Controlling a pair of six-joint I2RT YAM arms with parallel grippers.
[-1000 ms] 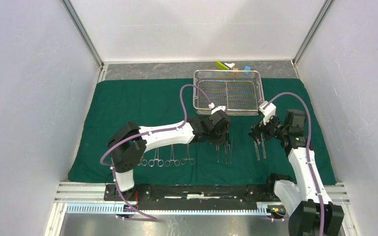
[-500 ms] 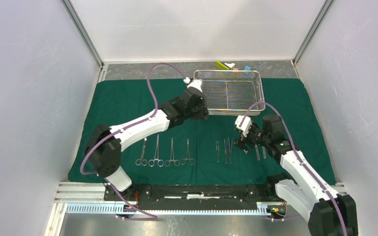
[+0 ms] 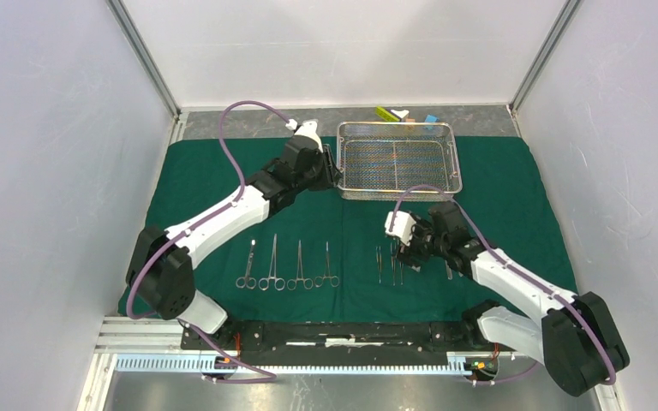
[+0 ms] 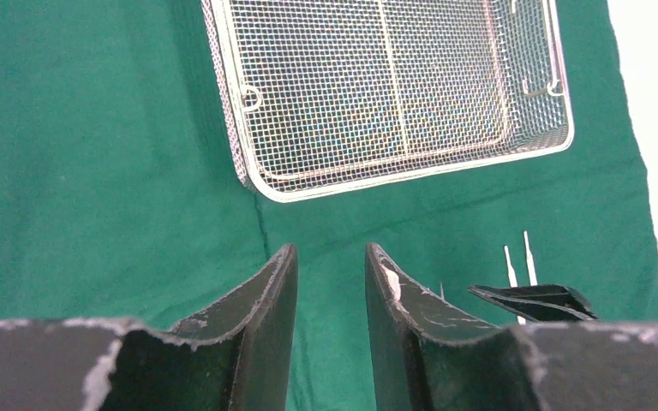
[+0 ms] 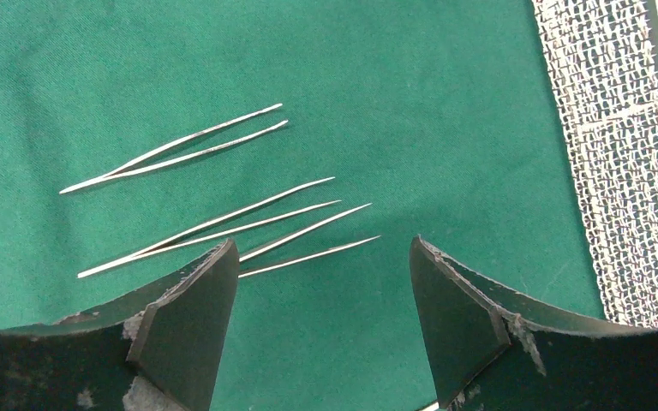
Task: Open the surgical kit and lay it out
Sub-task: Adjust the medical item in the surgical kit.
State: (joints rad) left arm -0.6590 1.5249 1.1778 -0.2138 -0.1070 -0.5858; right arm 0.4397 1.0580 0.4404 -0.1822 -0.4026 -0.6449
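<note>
The dark green cloth (image 3: 223, 188) lies spread flat. The silver wire-mesh tray (image 3: 368, 196) stands on its far right part and looks empty. Several ring-handled clamps (image 3: 287, 267) lie in a row near the front, with tweezers (image 3: 379, 261) to their right. My left gripper (image 3: 329, 169) hovers by the tray's near left corner (image 4: 261, 184); it (image 4: 330, 257) is open by a narrow gap and empty. My right gripper (image 3: 407, 254) is low over the tweezers, open wide and empty (image 5: 321, 253). Three tweezers (image 5: 223, 223) lie just beyond its left finger.
Small yellow-green (image 3: 385, 113) and blue (image 3: 430, 120) blocks lie on the grey strip behind the tray. More steel pieces (image 3: 452, 274) lie partly hidden under my right arm. White walls close both sides. A metal rail runs along the front edge.
My left arm swung from over the tweezers back and left to the tray's near left corner. My right gripper moved left and down over the tweezers.
</note>
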